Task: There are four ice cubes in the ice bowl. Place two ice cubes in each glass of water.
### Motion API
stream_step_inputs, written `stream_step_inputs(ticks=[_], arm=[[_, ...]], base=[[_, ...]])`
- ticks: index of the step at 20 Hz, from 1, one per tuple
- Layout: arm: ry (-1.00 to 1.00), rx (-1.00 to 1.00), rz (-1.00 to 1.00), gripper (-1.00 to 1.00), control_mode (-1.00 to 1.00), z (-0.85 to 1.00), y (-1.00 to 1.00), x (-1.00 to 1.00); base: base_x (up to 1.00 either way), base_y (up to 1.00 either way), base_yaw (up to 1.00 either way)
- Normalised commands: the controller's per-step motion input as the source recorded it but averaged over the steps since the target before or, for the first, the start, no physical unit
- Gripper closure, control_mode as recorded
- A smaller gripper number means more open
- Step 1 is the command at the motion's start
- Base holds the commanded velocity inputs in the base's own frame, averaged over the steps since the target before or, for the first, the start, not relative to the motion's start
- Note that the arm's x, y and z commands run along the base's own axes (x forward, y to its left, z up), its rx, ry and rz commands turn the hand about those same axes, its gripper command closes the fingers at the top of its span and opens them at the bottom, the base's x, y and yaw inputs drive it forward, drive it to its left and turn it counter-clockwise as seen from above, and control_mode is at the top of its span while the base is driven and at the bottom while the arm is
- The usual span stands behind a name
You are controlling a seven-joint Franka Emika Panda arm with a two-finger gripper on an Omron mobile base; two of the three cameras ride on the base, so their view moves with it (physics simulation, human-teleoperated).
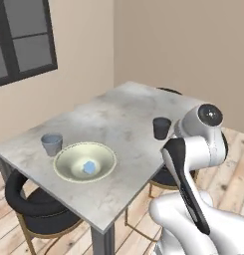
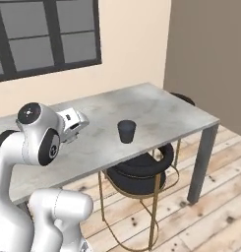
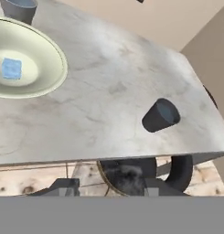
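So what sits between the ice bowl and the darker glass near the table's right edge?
Nothing: bare marble tabletop separates the ice bowl from that glass, shown in the left base and hand views.

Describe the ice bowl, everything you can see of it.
The ice bowl is wide, shallow and round, pale cream-green with a thin rim, smooth like glazed ceramic. It sits upright on the marble-look table, near its front edge, close beside one grey-blue glass but apart from it. In its middle lies pale blue ice, seen as one small blocky patch; how many cubes it holds cannot be told. Nothing else touches it.
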Motion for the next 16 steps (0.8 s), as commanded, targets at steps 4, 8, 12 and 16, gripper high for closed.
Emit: stream_step_inputs(ticks=[4, 8, 12, 16], arm=[[0.00, 0.00, 0.00, 1.00, 1.00, 0.00, 0.00, 0.00], [0.00, 0.00, 0.00, 1.00, 1.00, 0.00, 0.00, 0.00], [0.00, 0.00, 0.00, 1.00, 1.00, 0.00, 0.00, 0.00], [0.00, 0.00, 0.00, 1.00, 1.00, 0.00, 0.00, 0.00]], base=[[0.01, -0.27, 0.51], [0.00, -0.52, 0.49], [-0.08, -0.67, 0.47], [-0.03, -0.53, 0.45]])
